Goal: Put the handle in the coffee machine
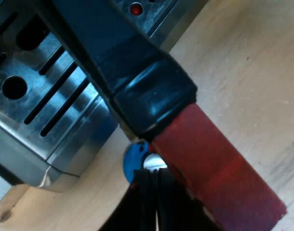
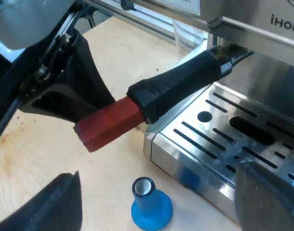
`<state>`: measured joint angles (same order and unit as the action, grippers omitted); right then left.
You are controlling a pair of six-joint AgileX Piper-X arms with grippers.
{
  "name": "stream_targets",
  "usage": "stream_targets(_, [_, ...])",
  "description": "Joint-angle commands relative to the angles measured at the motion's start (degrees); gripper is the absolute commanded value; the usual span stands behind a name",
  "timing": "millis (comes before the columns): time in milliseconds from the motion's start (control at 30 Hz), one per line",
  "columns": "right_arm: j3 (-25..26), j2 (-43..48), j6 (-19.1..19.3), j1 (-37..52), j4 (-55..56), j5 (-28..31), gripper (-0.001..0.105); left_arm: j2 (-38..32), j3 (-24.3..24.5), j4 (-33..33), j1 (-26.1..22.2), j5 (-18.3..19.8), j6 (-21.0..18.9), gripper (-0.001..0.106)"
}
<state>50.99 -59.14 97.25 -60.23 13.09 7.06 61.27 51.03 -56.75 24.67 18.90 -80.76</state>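
Observation:
The holder's dark handle [image 2: 178, 86] runs out from under the espresso machine's [image 2: 262, 29] front, over the slotted drip tray [image 2: 243, 139], and ends in a red tip [image 2: 108, 124]. My left gripper [image 2: 84, 96] is shut by that red end, with nothing between its fingers. In the left wrist view the handle [image 1: 147, 91] and its red end [image 1: 209, 159] pass close over the left gripper's fingers [image 1: 159, 192]. My right gripper [image 2: 156, 173] hangs open above the blue tamper [image 2: 149, 204], its two fingers wide apart with nothing between them.
The blue tamper [image 1: 134, 159] stands upright on the wooden table [image 2: 50, 154] beside the drip tray's corner [image 1: 55, 159]. A measuring glass [image 2: 187, 33] stands by the machine beyond the handle. A red float [image 1: 136, 8] shows in a hole of the drip tray.

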Motion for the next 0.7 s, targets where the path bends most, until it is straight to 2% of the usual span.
stream_targets(33, [0.3,0.7,0.2,-0.1,0.1,-0.5,0.067,-0.4,0.2,3.4,2.3,16.0,-0.4,0.0])
stream_targets(100, [0.3,0.7,0.2,-0.1,0.1,-0.5,0.067,-0.4,0.2,4.1,2.3,17.8,-0.4,0.0])
stream_targets(267, [0.3,0.7,0.2,-0.1,0.1,-0.5,0.067,-0.4,0.2,5.9,2.3,18.4,-0.4,0.0])
stream_targets(433, [0.3,0.7,0.2,-0.1,0.1,-0.5,0.067,-0.4,0.2,8.3,2.3,22.0,-0.4,0.0])
stream_targets(567, [0.3,0.7,0.2,-0.1,0.1,-0.5,0.067,-0.4,0.2,10.1,2.3,22.6,-0.4,0.0])
stream_targets(700, [0.3,0.7,0.2,-0.1,0.1,-0.5,0.067,-0.4,0.2,11.8,2.3,25.0,-0.4,0.0])
